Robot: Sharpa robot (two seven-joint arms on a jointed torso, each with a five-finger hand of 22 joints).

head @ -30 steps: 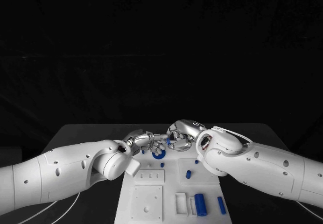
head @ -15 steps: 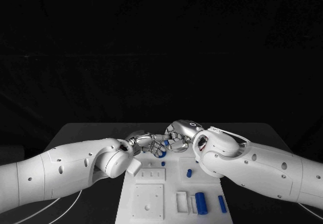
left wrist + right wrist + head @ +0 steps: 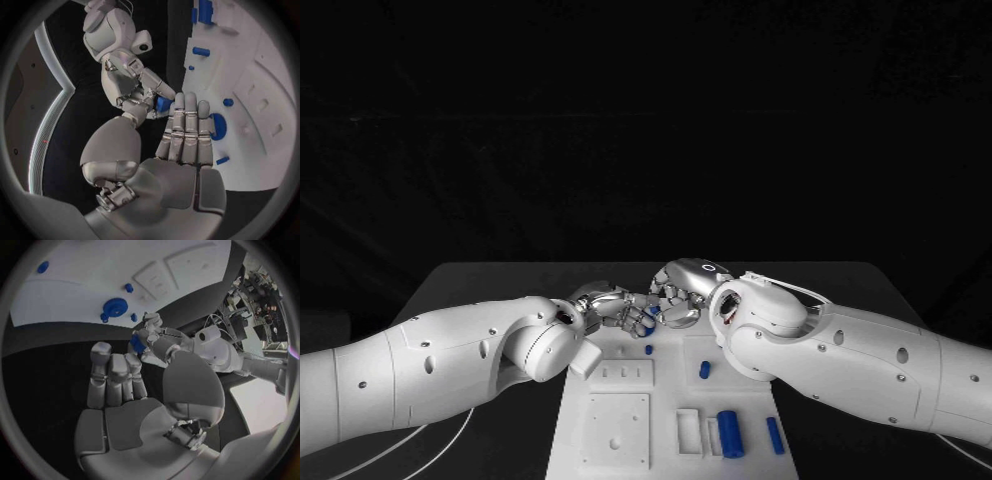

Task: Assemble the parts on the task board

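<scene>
A black desk (image 3: 488, 280) with dark all around it carries the flat white plastic task board (image 3: 661, 400), and small blue plastic parts (image 3: 728, 434) lie on the board's near end. At the board's far end the two silver hands meet: the right hand pinches a small blue block (image 3: 163, 104) between its thumb and fingers. The left hand is just beside it with its fingers held straight and close together, holding nothing.
</scene>
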